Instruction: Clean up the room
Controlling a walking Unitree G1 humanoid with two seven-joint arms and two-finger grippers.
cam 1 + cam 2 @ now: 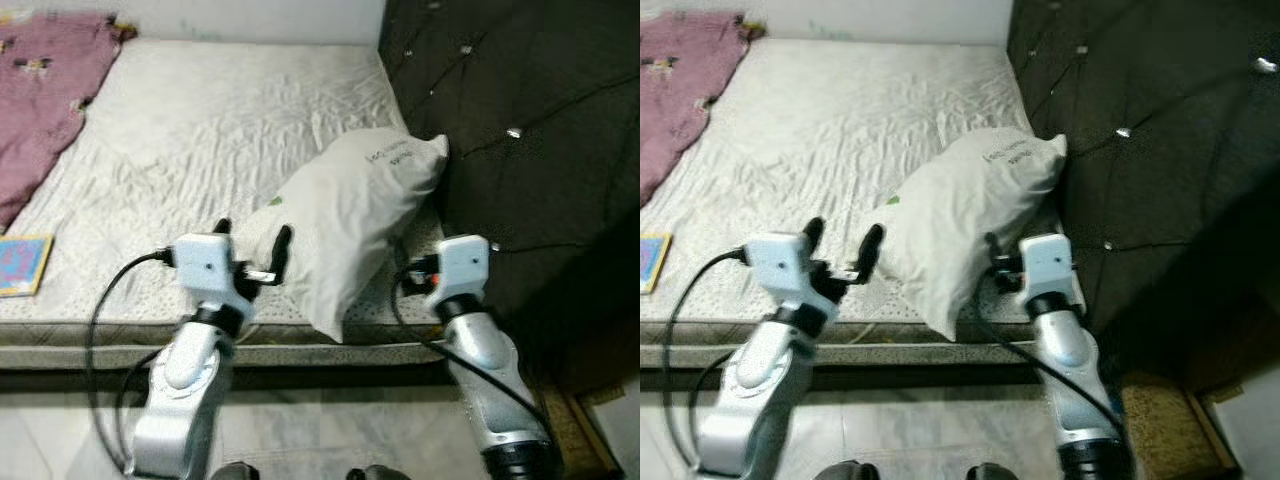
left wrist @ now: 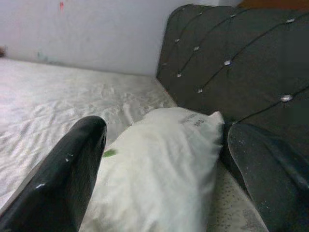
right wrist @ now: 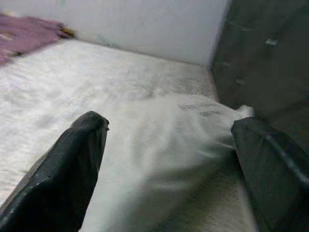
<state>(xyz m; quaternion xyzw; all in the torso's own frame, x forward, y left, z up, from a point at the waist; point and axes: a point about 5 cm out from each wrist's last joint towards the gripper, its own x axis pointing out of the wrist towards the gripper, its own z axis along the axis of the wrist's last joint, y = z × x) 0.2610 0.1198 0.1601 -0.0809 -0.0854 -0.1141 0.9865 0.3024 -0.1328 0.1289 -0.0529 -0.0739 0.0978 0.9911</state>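
Nearest: pale marble-look floor [image 1: 330, 440] strip between robot and bed, narrow, two silver arms over it. Mattress [image 1: 180, 130] front edge runs straight across, thick seam band, dotted quilted border.

Left gripper [image 1: 252, 248] just over front edge of mattress, fingers spread apart, nothing between them; its right finger sits just beside the pillow's near-left side, contact unclear. Right gripper [image 1: 992, 252] at pillow's near-right side, fingertips mostly hidden behind pillow and wrist in head views; right wrist view shows both black fingers [image 3: 72, 169] wide apart with pillow between them, not pinched.

Pillow [image 1: 345, 215] white, soft, puffy, wrinkled cover, small printed text near far corner, tiny green mark on left face. Lies tilted at mattress right front corner, far corner leaning against headboard [image 1: 520, 130], near corner overhanging bed edge.

Headboard dark, tufted, shiny buttons, diagonal seams, along right side of bed. Mattress sheet white, crumpled; broad bare area left of pillow.

Left edge: colourful flat book [image 1: 22, 265] near front edge. Far left: pink cloth [image 1: 45, 95], rumpled, draped over far corner. White wall [image 1: 250, 18] behind.
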